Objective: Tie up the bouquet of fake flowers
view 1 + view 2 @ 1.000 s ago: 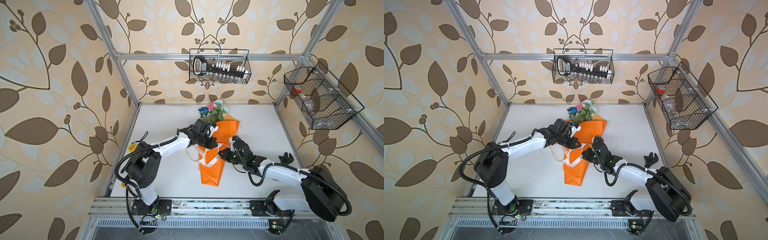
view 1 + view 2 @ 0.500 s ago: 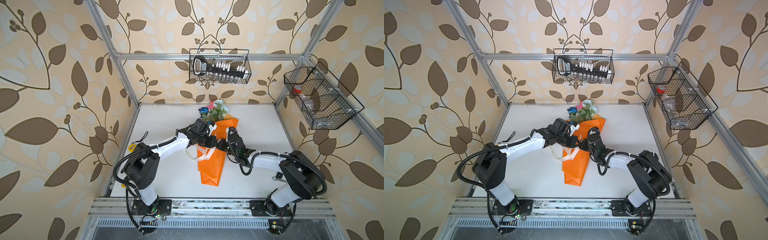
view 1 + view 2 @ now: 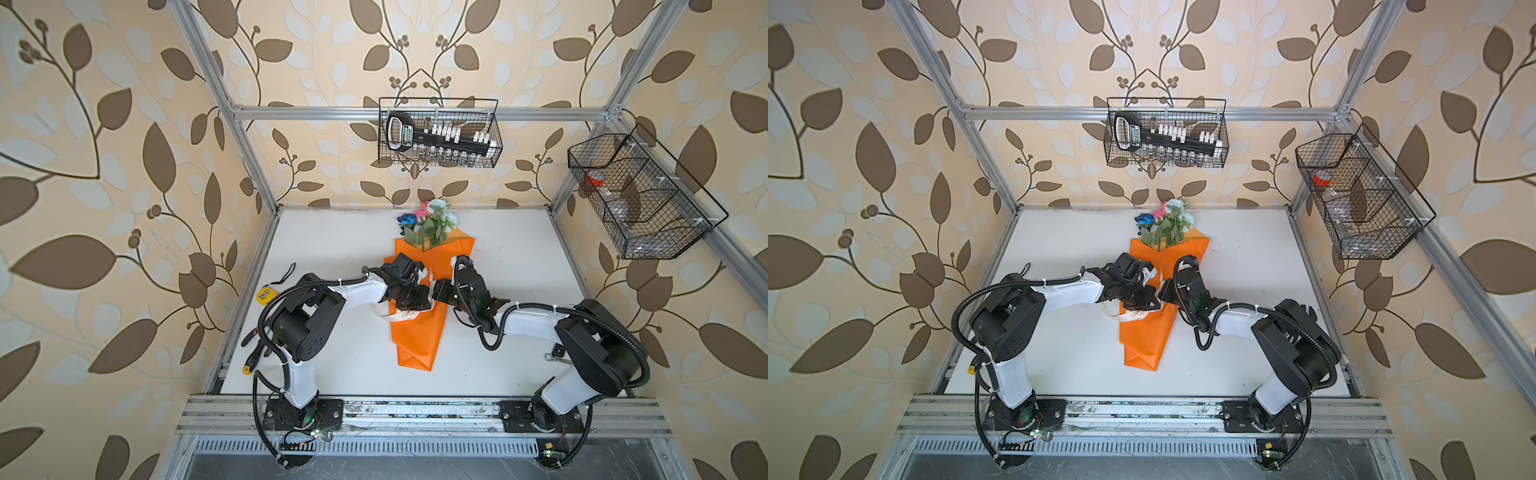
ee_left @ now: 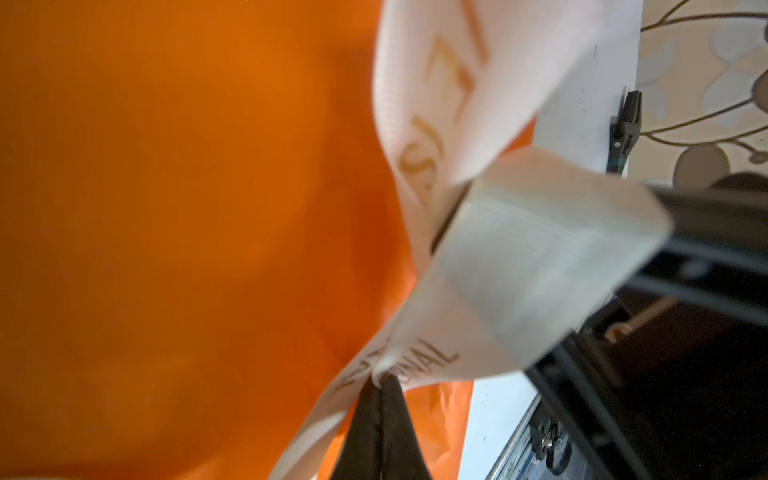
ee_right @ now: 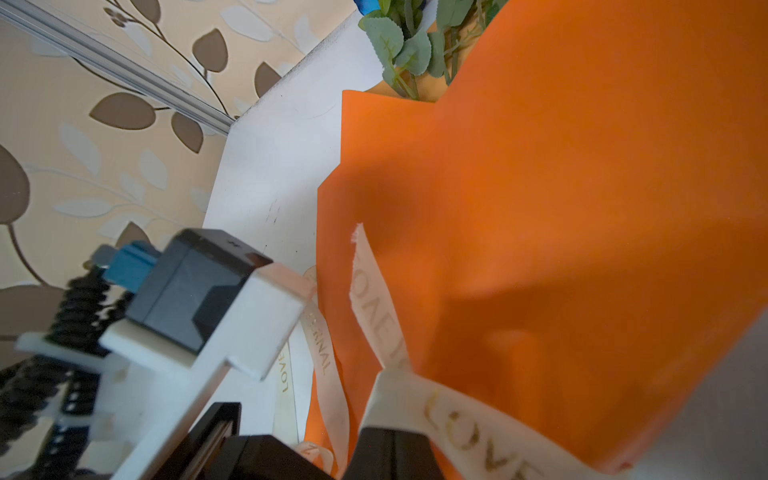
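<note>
So the left gripper [image 4: 380, 384] and right gripper [image 5: 390, 438] both pinched the ribbon [image 3: 398, 317] right over the bouquet of fake flowers [image 3: 419, 336], which lay on a white table [image 3: 515, 257] between leafy-wallpaper walls [image 3: 124, 174].

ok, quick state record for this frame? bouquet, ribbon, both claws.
bouquet: lying on the table, orange wrap, blooms toward the back wall
ribbon: cream, lettered, slack across the wrap's middle, one frayed end free
left claw: shut on ribbon
right claw: shut on ribbon
claw spacing: close together over the wrap's middle
knot: cannot tell
</note>
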You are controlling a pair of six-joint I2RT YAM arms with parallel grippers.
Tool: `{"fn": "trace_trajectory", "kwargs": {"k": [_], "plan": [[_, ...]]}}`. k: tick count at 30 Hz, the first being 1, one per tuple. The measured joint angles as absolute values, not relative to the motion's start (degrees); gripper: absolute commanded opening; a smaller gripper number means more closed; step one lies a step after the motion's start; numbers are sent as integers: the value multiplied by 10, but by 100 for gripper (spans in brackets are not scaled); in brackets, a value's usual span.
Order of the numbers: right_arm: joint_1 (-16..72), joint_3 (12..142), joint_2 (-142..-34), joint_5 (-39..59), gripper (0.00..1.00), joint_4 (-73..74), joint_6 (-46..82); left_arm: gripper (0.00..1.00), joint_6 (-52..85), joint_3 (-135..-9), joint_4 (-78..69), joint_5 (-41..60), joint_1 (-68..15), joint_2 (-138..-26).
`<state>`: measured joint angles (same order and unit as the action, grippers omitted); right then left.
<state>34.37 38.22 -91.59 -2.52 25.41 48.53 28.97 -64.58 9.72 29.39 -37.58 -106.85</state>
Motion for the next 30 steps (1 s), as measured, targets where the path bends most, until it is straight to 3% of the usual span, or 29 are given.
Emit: {"fn": "trace_trajectory", "kwargs": {"k": [1,6,8,21,25,30], "plan": [[344,380,-914,-24,6,252,486,0,291,-646,95,294,-376,-1070],[344,351,-871,-18,31,225,485,0,301,-646,87,288,-376,-1083],[344,342,-848,-16,36,204,487,0,303,-646,88,284,-376,-1087],[342,342,-723,13,39,29,486,0,304,-646,87,282,-376,-1090],[330,420,-744,11,36,-22,463,0,300,-640,81,292,-376,-1087],[304,533,-847,26,34,-45,432,0,285,-633,79,304,-376,-1080]]}}
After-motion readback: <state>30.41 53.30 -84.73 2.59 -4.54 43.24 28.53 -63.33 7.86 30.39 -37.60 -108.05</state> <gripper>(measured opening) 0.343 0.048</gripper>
